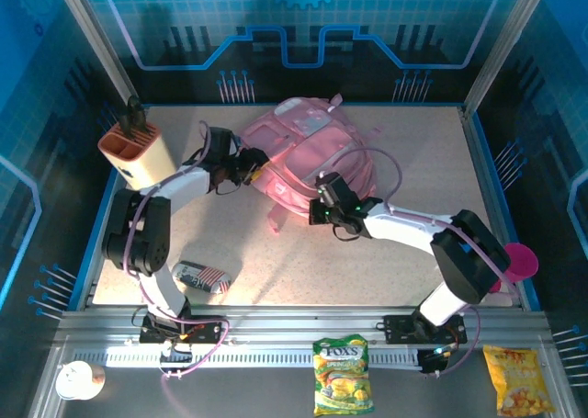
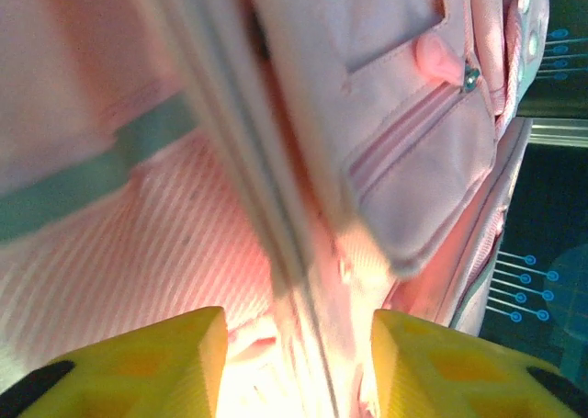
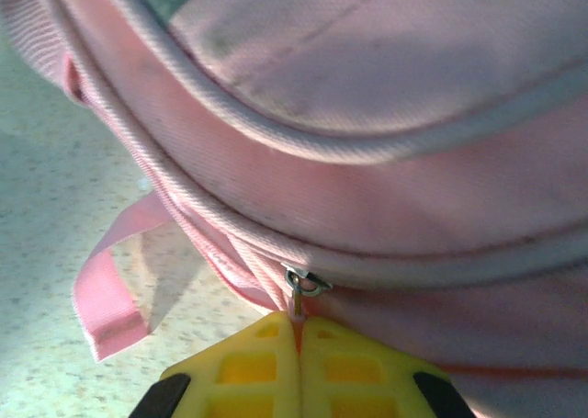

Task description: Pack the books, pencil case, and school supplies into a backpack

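Centrally on the speckled beige counter [image 1: 413, 152] lies the large pink fabric backpack [image 1: 308, 147]. The right hand [image 3: 299, 326] is pinched closed on a small metal zipper pull [image 3: 302, 291] at its near edge. The left hand [image 2: 299, 335], at its left side, stands open astride a fabric fold [image 2: 276, 253]. The small striped soft pencil case [image 1: 202, 276] lies near left.

Read "FOX'S" in white letters on green-and-yellow snack bag [image 1: 342, 374] at near edge; smaller lettering beneath too blurred.
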